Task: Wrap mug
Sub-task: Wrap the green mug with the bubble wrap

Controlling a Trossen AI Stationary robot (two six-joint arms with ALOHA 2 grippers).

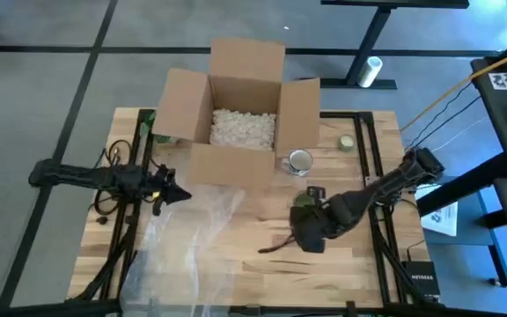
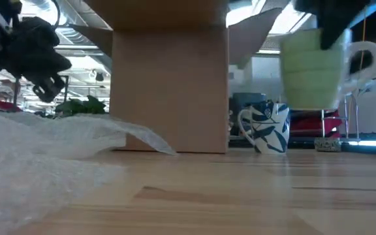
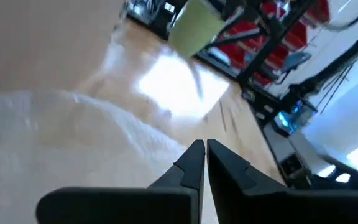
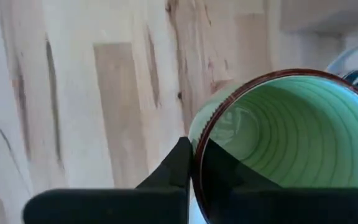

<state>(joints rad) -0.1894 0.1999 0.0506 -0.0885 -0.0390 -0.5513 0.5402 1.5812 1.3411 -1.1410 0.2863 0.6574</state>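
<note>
My right claw (image 4: 194, 163) pinches the green mug's (image 4: 291, 134) rim, lifted clear of the table, away from the bubble wrap (image 1: 179, 233) at nine o'clock; my left claw (image 3: 205, 163), clenched empty, waits there.

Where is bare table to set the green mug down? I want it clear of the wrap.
Bare wood lies between the bubble wrap and the right tool, which holds the green mug in the air. It is crowded by the cardboard box, where the blue-patterned mug stands. The left tool hovers over the wrap's edge.
</note>
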